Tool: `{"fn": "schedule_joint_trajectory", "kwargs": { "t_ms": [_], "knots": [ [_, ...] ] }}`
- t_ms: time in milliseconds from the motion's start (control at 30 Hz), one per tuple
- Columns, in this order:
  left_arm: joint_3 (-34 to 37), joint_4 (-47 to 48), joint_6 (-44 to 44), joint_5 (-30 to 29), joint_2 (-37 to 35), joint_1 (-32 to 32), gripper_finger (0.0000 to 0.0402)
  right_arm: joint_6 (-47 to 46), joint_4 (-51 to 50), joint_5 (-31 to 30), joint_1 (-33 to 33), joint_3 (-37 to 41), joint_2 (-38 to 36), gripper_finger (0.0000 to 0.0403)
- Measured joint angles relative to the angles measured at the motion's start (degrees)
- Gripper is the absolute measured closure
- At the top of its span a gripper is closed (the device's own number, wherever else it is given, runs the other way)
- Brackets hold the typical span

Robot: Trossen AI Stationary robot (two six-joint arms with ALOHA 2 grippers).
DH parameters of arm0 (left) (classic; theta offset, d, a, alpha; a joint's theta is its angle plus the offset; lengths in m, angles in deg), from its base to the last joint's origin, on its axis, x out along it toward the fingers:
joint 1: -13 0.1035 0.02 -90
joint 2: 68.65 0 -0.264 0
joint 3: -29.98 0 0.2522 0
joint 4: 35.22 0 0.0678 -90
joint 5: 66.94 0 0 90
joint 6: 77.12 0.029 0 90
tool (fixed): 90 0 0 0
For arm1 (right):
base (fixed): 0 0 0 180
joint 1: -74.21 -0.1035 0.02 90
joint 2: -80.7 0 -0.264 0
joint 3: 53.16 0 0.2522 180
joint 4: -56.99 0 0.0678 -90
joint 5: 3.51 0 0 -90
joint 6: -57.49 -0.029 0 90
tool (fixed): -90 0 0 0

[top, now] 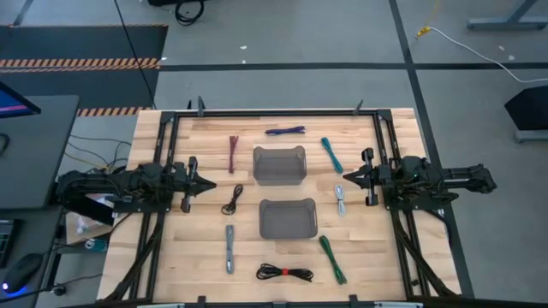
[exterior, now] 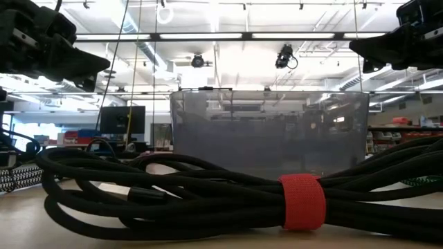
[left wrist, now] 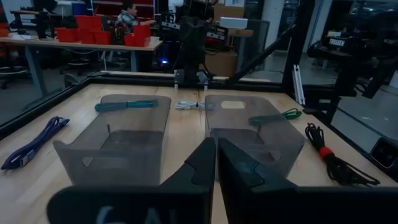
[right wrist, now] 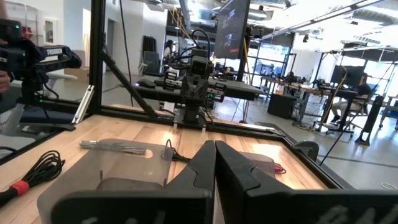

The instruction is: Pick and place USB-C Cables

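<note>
Several short bundled USB-C cables lie flat on the wooden table around two bins: maroon, purple, teal, white, black, grey, green and black with a red strap. My left gripper hovers shut at the table's left, pointing at the bins. My right gripper hovers shut at the table's right, facing it. Neither touches a cable.
Two translucent grey bins stand mid-table, one farther and one nearer, with nothing inside them. A black metal frame runs round the table's edges. A long white cord with a yellow end lies on the floor beyond.
</note>
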Motion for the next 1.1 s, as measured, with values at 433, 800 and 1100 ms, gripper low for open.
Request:
{"fn": "schedule_joint_trajectory", "kwargs": {
  "t_ms": [433, 800, 1100],
  "knots": [
    [0.01, 0.3, -14.72, 0.11, 0.02, -0.01, 0.0377, 0.0, 0.0, 0.01, 0.0, -0.02, 0.0, 0.0385],
    [0.01, 0.15, -31.24, -2.77, 0.02, 0.05, 0.0377, 0.0, 2.37, 0.0, -0.01, 0.0, 0.0, 0.0385],
    [0.01, -4.6, -31.09, -3.67, 0.02, 0.05, 0.0377, -8.58, 13.08, -0.13, -0.01, 0.0, 0.0, 0.0385]
  ]
}}
